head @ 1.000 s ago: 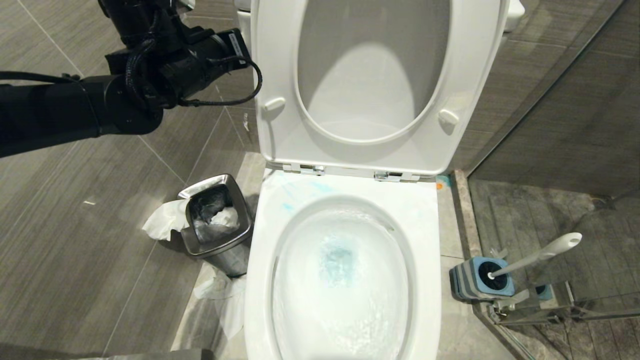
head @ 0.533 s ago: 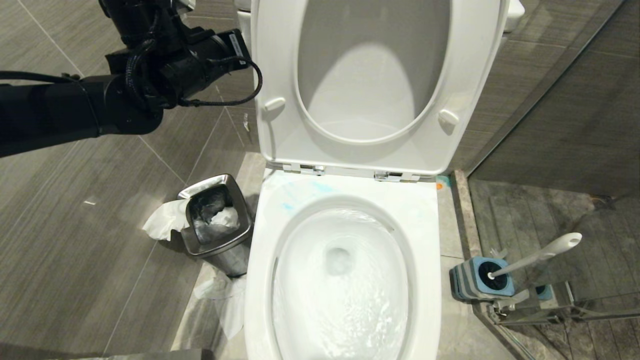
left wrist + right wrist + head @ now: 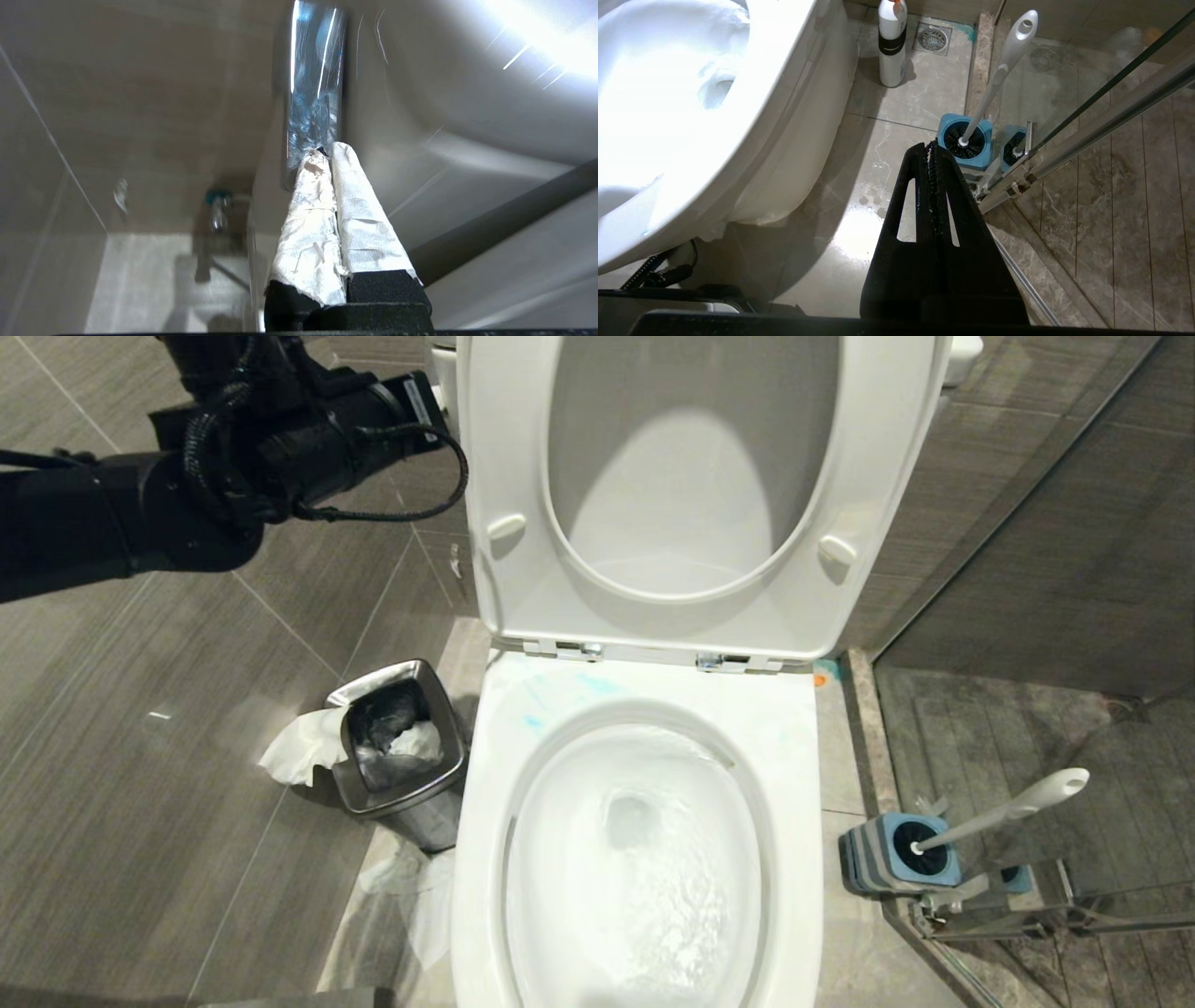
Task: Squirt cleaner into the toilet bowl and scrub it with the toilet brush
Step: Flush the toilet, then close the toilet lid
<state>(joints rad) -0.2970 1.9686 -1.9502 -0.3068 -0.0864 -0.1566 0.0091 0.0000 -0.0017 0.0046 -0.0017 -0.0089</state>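
Toilet bowl (image 3: 803,859) sits in the middle of the head view with seat and lid (image 3: 878,523) raised, and water is swirling and foaming in the basin, which reads as a flush under way. Cleaner (image 3: 560,695) shows only as faint turquoise smears on the back rim near the hinges; the water itself looks clear. The toilet brush (image 3: 1013,807) stands in its square grey-and-blue base (image 3: 873,868) on the floor to the right of the bowl, beside the glass shower door (image 3: 1111,107), untouched by either arm.

The left gripper (image 3: 327,156) is up beside the lid, its paper-wrapped jaws pressed together on nothing, tips close to a shiny metal part that may be the flush control, though the wrist view is too smeared to be sure. The right gripper (image 3: 931,149) hangs low beside the bowl, jaws closed and empty, pointing toward the brush. A white bottle (image 3: 892,46) stands on the floor behind.

Judging from this, squirting and scrubbing appear finished and the rinse is running; little seems left beyond withdrawing the left arm.
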